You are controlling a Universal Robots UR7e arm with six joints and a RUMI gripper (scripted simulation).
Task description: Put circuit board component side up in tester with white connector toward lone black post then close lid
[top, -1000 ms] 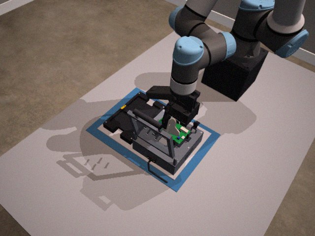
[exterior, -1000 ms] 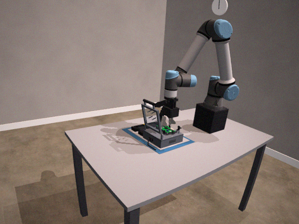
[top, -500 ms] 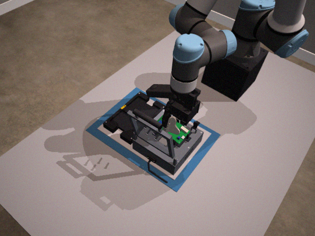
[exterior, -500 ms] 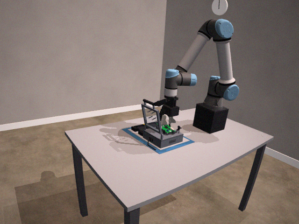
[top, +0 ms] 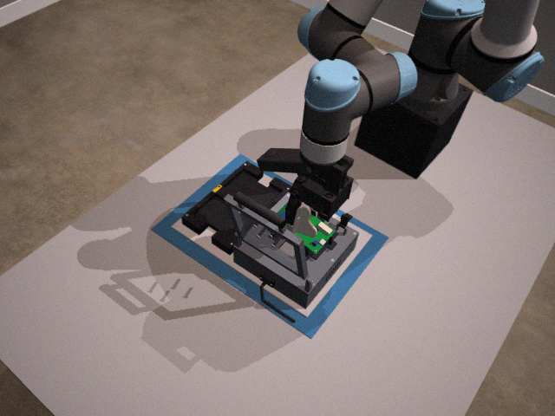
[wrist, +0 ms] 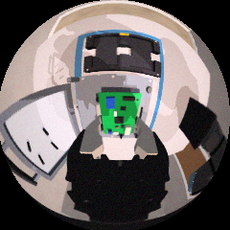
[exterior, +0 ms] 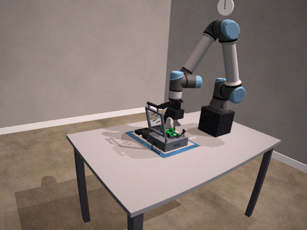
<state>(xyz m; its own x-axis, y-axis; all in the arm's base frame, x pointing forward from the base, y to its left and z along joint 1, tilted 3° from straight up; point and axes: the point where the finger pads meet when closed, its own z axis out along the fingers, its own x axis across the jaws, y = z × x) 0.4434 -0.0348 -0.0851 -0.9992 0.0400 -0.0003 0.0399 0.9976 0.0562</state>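
Observation:
The green circuit board [top: 313, 246] [exterior: 171, 132] [wrist: 126, 114] lies about flat, component side up, at the nest on top of the grey tester [top: 269, 269] [exterior: 161, 145] [wrist: 88, 96]. My gripper [top: 319, 224] [exterior: 173, 125] [wrist: 118, 116] points down and is shut on the board's two side edges. The white connector [top: 324, 227] [wrist: 127, 129] sits at the board edge facing a small black post [top: 332, 242] [wrist: 121, 136]. Pins and holes are hidden, so seating cannot be told. The lid [top: 301, 257] [exterior: 162, 123] [wrist: 62, 91] stands open.
The black tray [top: 210, 205] [exterior: 140, 131] [wrist: 101, 62] beside the tester holds no board. A black latch piece [top: 345, 220] [exterior: 183, 131] rises at the tester edge opposite the lid. The raised lid and its handle [top: 257, 208] [exterior: 152, 105] stand close beside my gripper.

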